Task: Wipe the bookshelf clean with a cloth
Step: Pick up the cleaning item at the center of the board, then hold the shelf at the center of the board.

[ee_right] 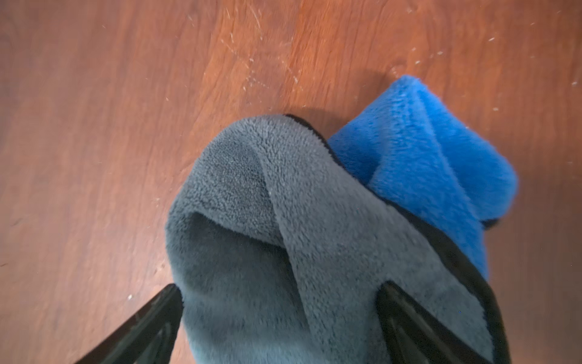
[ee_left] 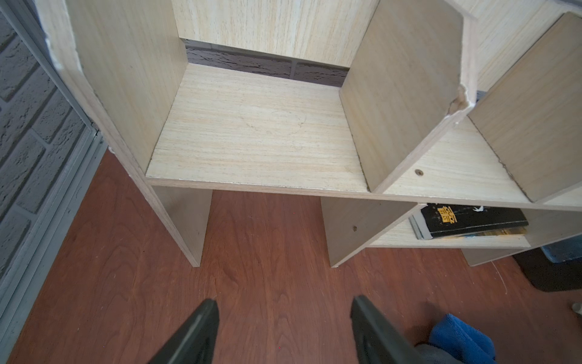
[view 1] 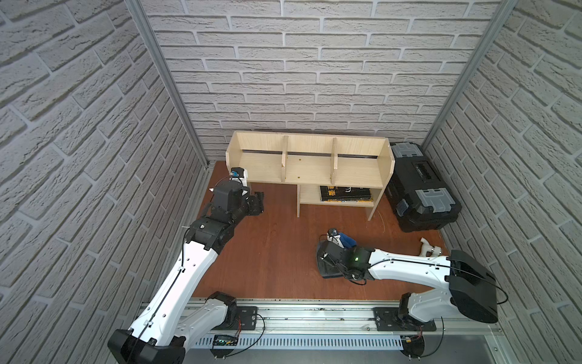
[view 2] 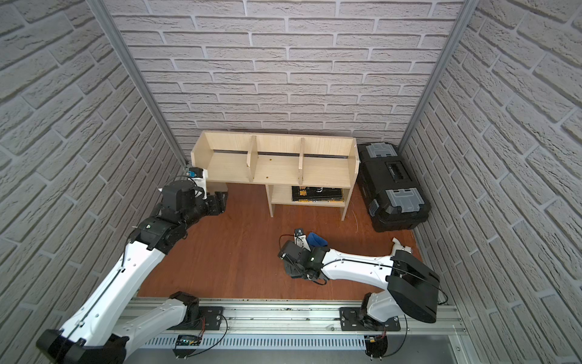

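You have soft, even light; the brick walls [view 1: 78, 126] bow at both top views' edges; the cloth [ee_right: 283, 236] looks slightly blurred.

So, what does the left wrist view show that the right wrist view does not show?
Only the left wrist view: the bookshelf, a black book on its lower shelf, the brick wall, and the open left claw, empty. Only the right wrist view: the open right claw astride the cloth, with its dark trim. Both: the cloth and the red-brown tabletop.
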You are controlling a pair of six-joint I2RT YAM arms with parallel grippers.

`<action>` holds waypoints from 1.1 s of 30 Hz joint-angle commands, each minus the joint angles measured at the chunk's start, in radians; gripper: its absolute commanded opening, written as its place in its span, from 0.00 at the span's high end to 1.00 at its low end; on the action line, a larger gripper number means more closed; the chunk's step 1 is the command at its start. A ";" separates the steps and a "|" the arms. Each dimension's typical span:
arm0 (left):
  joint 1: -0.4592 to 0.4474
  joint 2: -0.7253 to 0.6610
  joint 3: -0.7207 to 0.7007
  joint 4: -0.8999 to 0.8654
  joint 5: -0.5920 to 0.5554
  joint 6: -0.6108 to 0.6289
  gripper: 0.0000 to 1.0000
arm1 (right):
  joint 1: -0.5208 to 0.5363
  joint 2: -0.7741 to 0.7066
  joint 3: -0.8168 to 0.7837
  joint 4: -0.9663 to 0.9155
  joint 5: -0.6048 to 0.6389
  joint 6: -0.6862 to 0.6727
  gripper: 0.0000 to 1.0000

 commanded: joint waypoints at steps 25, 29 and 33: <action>0.305 0.261 0.227 0.226 0.151 0.112 0.17 | 0.247 -0.196 -0.100 0.545 0.453 -0.243 0.97; 0.331 0.329 0.201 0.317 0.218 0.076 0.21 | 0.180 -0.183 -0.135 0.762 0.454 -0.372 0.97; 0.324 0.359 0.182 0.367 0.238 0.065 0.26 | 0.046 -0.121 -0.031 0.722 0.220 -0.348 0.97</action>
